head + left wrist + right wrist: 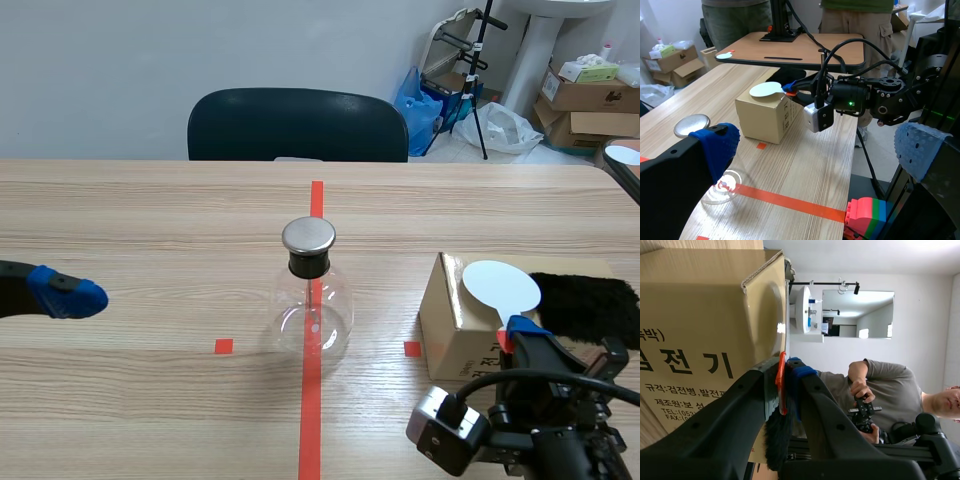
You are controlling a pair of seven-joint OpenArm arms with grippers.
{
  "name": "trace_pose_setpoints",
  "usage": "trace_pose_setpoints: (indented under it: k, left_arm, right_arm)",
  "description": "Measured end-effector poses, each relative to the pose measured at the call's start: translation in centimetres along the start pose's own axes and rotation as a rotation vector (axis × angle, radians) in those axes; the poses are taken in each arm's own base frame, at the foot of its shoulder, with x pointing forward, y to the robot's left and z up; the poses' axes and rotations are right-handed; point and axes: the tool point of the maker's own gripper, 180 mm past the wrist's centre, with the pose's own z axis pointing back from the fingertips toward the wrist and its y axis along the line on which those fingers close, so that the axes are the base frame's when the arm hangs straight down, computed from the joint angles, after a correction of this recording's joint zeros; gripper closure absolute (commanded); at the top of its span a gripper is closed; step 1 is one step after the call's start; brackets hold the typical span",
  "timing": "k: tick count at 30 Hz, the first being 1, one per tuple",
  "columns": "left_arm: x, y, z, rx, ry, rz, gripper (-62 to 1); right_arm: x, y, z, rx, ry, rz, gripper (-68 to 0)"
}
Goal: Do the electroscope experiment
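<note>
The electroscope, a clear glass flask [312, 315] with a round metal cap [308, 235], stands on the red tape line at mid-table. To its right a cardboard box [455, 325] carries a white disc paddle [500, 285] and a black fur cloth [585, 300]. My right gripper [518, 335] is at the box's near side, shut on the paddle's thin orange-red handle [781, 385]. My left gripper [65, 292] hovers at the table's left, open, its blue pads [715, 150] apart and holding nothing. The cap [691, 125] is well to the right of that gripper.
A dark chair [298, 125] stands behind the table. Cardboard boxes [590, 100] and a tripod sit on the floor at the back right. A second table [790, 50] with another white disc is beyond the right arm [865, 97]. People stand beyond it.
</note>
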Motion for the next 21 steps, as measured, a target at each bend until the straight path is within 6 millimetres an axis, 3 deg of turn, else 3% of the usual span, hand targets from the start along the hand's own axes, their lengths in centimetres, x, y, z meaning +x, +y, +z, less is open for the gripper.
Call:
trace_pose_setpoints:
  k: [7, 21]
  left_arm:
    - [0.0, 0.0, 0.0, 0.0, 0.0, 0.0, -62.3]
    - [-0.1, 0.0, 0.0, 0.0, 0.006, 0.0, -62.3]
  right_arm:
    - [0.1, 1.2, 0.8, 0.038, 0.0, -0.007, -1.0]
    - [0.1, 1.2, 0.8, 0.037, 0.0, -0.008, -1.1]
